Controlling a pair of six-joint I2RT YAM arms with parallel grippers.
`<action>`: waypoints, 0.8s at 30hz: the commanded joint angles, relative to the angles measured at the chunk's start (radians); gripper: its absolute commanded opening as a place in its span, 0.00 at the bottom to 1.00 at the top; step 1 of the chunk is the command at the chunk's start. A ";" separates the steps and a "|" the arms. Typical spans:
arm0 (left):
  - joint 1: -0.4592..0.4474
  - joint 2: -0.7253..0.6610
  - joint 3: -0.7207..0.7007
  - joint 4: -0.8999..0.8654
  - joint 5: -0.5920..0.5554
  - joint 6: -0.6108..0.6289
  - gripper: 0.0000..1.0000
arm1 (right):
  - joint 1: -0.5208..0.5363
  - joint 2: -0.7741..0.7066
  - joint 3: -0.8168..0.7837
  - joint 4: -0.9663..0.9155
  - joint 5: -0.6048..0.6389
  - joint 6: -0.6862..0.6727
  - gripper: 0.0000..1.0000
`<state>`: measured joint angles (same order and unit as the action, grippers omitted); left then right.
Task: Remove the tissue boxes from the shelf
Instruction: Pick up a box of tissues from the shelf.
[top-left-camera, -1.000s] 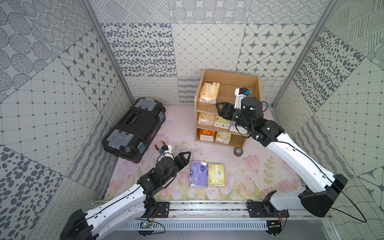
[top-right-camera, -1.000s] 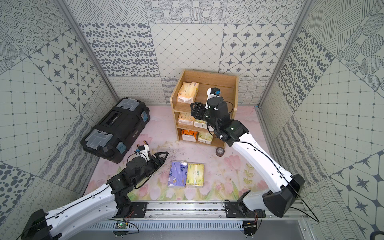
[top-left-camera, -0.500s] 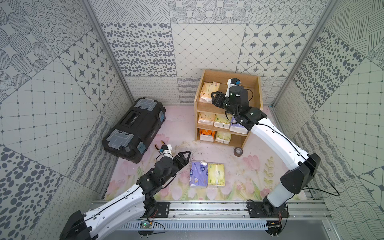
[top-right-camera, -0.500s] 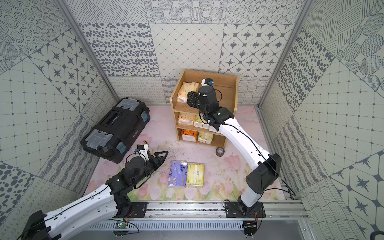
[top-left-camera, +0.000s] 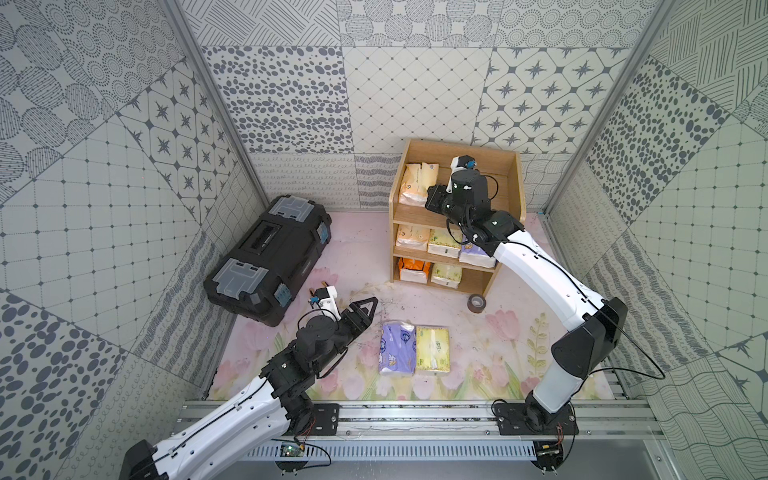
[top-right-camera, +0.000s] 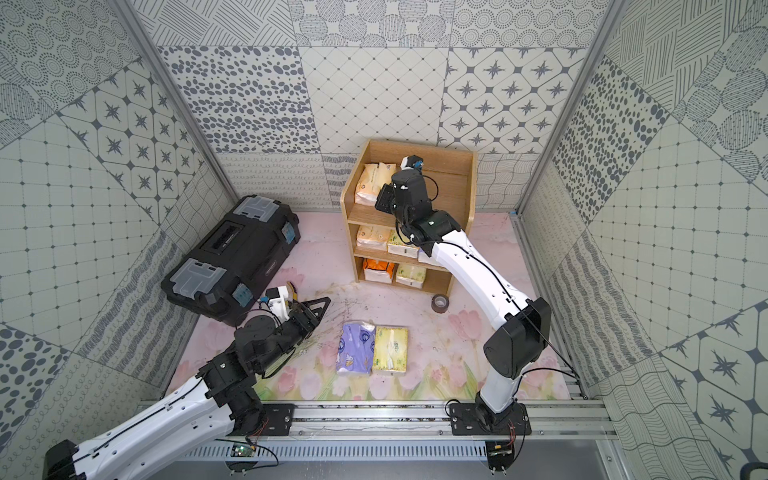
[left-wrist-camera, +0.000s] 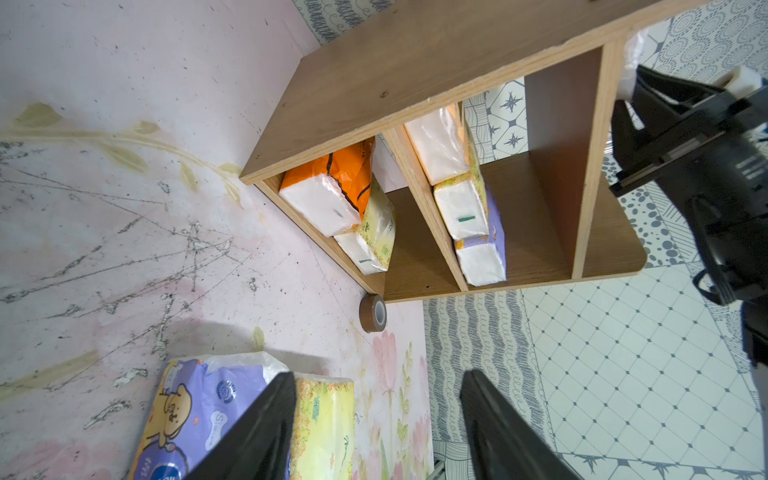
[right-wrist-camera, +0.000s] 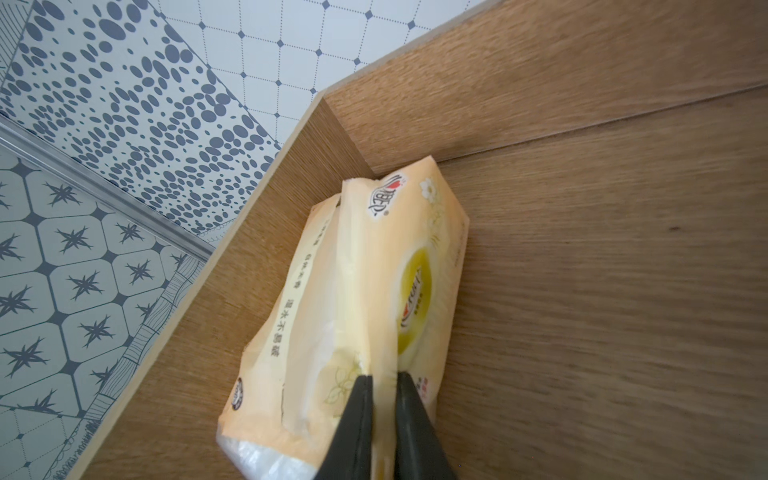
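The counter (top-left-camera: 519, 332) is a pink floral mat, scuffed and scratched, hemmed by patterned tile walls on three sides and a metal rail (top-left-camera: 415, 409) along the front. Its widest open stretch runs between toolbox and shelf and on toward the rail. One black plastic toolbox (top-left-camera: 270, 249), boxy with grey translucent latches, sits angled by the left wall. One shelf (top-left-camera: 498, 162) of light wood grain, with three tiers, solid sides, an open back behind the lower tiers, and rounded front corners, stands at the back wall. The right gripper (right-wrist-camera: 380, 378) is inside the top tier, its black fingers pressed nearly together, pinching a ridge of soft wrapper at the near end of the top-tier pack (right-wrist-camera: 374, 270). This pale orange-cream brick is tucked toward the tier's left back corner, with bare wood open beside it. The left gripper (left-wrist-camera: 376, 374) hovers low over the counter, fingers spread with nothing between them. There are eight soft, glossy tissue packs in all. One is on top and three fill the middle tier — the middle cream pack (top-left-camera: 411, 237), middle yellow-green pack (top-left-camera: 444, 243) and middle lavender pack (top-left-camera: 473, 253). Two lie at the bottom, the bright orange pack (top-left-camera: 413, 268) and bottom yellow-green pack (top-left-camera: 446, 275). Two lie flat on the counter, touching side by side — the loose lavender pack (top-left-camera: 397, 349) and loose yellow-green pack (top-left-camera: 432, 348). One brown tape roll (top-left-camera: 476, 303) lies flat just beside the shelf's front right corner.
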<state>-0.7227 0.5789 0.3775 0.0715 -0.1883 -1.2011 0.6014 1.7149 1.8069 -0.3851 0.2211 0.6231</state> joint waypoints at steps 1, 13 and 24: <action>0.003 -0.038 0.051 -0.003 0.014 -0.032 0.68 | 0.000 -0.082 -0.038 0.054 -0.036 0.009 0.07; 0.003 0.167 0.329 0.233 0.191 0.075 0.96 | 0.000 -0.400 -0.331 0.075 -0.107 0.044 0.00; 0.003 0.577 0.538 0.619 0.427 0.015 0.99 | 0.000 -0.622 -0.516 0.112 -0.209 0.136 0.00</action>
<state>-0.7231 1.0328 0.8368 0.4049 0.0628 -1.1809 0.6006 1.1366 1.3102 -0.3420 0.0601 0.7261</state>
